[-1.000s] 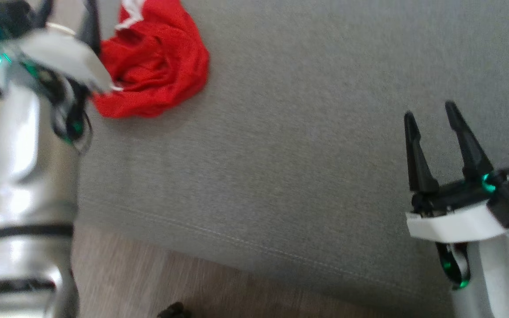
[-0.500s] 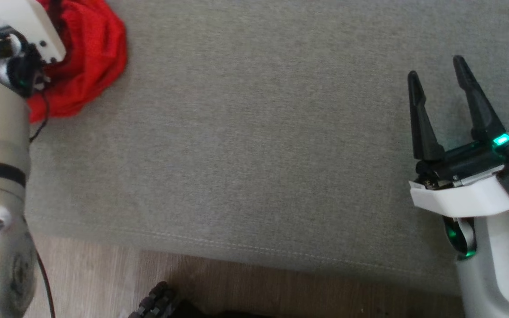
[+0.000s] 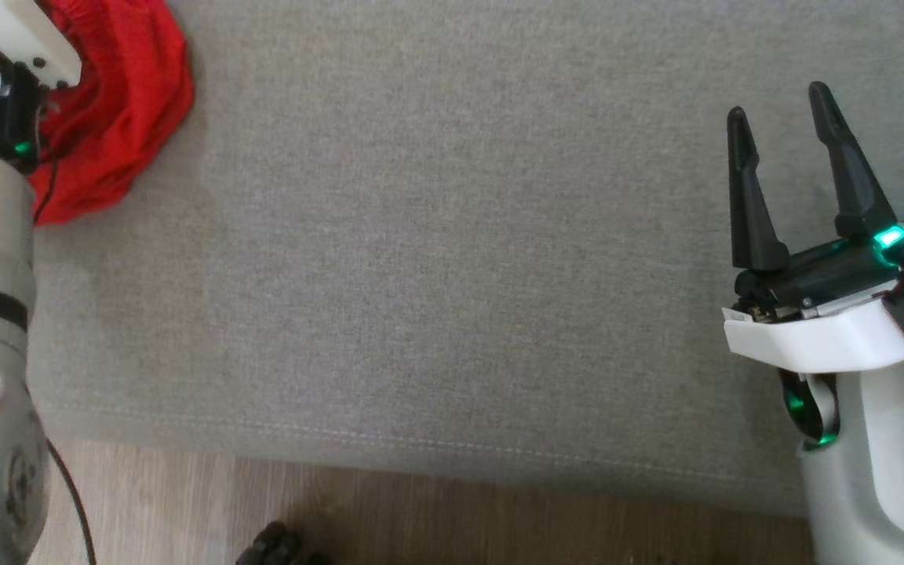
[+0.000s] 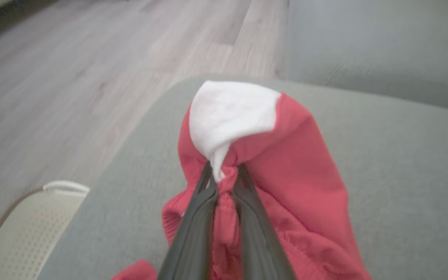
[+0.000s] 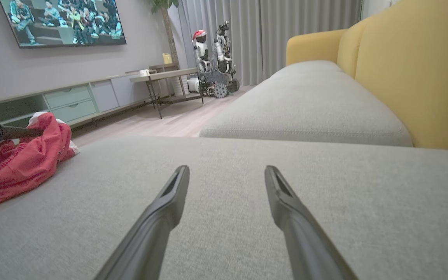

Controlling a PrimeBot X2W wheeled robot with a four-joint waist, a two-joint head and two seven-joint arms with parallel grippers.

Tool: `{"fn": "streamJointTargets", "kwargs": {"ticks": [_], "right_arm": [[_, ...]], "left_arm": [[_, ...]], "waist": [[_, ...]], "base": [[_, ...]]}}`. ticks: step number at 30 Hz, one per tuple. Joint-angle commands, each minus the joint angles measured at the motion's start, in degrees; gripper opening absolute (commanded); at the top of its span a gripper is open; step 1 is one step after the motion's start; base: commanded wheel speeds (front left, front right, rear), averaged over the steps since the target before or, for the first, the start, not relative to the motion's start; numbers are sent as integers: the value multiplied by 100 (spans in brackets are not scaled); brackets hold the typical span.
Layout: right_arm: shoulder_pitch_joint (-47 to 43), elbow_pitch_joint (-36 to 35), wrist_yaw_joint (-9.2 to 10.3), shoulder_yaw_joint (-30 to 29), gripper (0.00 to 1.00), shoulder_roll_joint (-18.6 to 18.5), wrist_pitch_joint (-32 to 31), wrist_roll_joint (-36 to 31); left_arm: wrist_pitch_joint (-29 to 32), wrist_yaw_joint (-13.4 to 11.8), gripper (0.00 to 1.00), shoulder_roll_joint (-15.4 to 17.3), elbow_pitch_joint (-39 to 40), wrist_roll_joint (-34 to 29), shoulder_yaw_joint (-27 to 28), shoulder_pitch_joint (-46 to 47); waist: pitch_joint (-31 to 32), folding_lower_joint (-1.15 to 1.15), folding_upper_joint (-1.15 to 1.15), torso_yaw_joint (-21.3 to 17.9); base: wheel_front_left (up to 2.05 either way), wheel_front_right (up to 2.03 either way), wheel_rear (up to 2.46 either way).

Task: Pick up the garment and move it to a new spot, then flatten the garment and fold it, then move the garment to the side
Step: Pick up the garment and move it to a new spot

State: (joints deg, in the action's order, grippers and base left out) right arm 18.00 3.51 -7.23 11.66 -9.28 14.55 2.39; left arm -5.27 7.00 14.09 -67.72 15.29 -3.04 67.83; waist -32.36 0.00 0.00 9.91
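Garment (image 4: 298,175), red with a white patch, is pinched at a bunched fold by the left end effector (image 4: 224,171), at the left of the grey sofa cushion (image 3: 452,235). Lift until trailing cloth clears the seat before carrying it toward the middle. The right end effector (image 3: 778,102) hovers spread, well apart.

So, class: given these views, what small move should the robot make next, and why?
Probably lift and carry the red garment toward the bare middle of the cushion: the left hand is shut on a bunch of it near the left edge, while the right hand is open, apart from it.
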Motion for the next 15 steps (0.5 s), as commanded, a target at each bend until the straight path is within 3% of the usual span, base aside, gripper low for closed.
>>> {"fn": "streamJointTargets", "kwargs": {"ticks": [1,7,15], "right_arm": [[-30,-176,-25,135,100,115,45,78],[-165,-273,-25,-159,100,281,45,130],[-397,-612,-25,-531,100,415,45,140]], "left_arm": [[-280,21,0,333,269,23,3,68],[-821,45,0,129,807,165,-438,-85],[-825,47,0,124,2137,542,-1464,-585]], "waist": [[273,0,0,-60],[929,0,0,-312],[1681,0,0,-1038]], "base": [[0,0,0],[0,0,0],[0,0,0]]}}
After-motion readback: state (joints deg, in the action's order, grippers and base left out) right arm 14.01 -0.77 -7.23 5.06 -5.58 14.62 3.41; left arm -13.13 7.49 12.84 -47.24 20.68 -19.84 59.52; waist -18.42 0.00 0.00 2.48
